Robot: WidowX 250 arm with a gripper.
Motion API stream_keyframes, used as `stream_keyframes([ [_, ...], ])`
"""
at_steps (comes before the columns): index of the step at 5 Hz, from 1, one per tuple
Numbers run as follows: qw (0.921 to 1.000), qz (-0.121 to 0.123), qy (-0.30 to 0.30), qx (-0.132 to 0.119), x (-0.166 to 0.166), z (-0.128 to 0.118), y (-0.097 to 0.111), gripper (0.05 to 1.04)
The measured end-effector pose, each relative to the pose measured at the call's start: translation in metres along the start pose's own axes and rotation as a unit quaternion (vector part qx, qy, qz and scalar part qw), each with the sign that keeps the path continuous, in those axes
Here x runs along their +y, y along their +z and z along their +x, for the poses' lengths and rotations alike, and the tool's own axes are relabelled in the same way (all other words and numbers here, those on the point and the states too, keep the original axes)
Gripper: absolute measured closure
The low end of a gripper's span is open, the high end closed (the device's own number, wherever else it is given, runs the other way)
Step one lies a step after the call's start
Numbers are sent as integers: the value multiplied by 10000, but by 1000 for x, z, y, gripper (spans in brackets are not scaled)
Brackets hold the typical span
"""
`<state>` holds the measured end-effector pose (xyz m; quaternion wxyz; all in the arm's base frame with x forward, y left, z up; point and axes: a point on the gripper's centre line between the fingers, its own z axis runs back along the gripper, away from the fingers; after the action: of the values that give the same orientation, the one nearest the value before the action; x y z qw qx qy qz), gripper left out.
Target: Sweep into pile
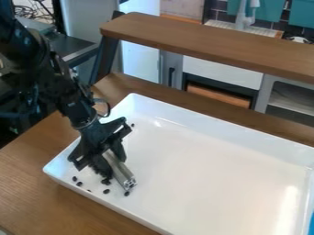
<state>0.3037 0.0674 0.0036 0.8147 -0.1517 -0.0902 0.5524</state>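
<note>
slantwise, metal bar (122, 174) in claw (114, 165), long axis toward lower right

It seems to be a robotics lab w/ a small kitchen area, though I can't say if this kitchen is a real one. The kitchen side shows in teal panels (303, 17), dark wall tiles (222, 17), a white faucet (245, 16) and a white cabinet front (221, 71). The lab side shows in the black robot arm (58, 85) & loose cables (32, 13) nr. a dark desk (72, 45), upper L.
</note>
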Motion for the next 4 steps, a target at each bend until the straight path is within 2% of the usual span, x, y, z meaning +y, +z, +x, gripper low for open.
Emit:
stream_keyframes([
  [1, 9991, -249, -88, 318, -18, -21, 3, 719],
  [2, 9924, -614, -747, 763, -66, -61, 7, 719],
  [3, 9827, -617, -1519, 860, -106, -102, 8, 719],
  [4, 9719, -372, -2127, 936, -118, -150, -11, 719],
])
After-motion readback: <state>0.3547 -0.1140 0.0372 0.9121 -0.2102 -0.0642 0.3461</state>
